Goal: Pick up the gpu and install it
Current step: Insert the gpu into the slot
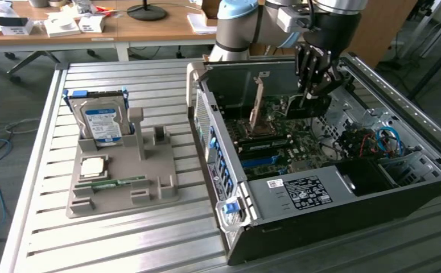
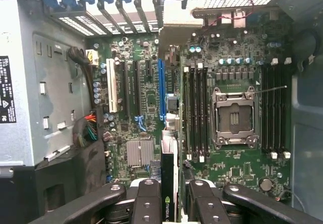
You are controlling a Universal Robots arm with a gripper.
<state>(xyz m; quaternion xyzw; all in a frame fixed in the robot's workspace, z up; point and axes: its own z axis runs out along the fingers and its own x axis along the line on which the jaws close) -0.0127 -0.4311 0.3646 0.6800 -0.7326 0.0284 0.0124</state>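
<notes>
An open computer case (image 1: 342,205) lay on a slatted metal table (image 1: 114,239), its motherboard (image 2: 232,168) exposed. Beside it, towards the exterior view's left, a grey holder (image 1: 122,193) carried a hard drive (image 1: 102,124) standing upright. Inside the case, the gripper (image 1: 311,98) was clamped on the gpu (image 2: 168,204), held edge-on over the board and roughly in line with a long blue slot (image 2: 161,88). Whether card and slot touched could not be told.

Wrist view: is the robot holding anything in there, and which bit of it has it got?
Yes, the gpu. The gripper pinches its two flat faces near the top edge, the card hanging edge-on above the motherboard.
</notes>
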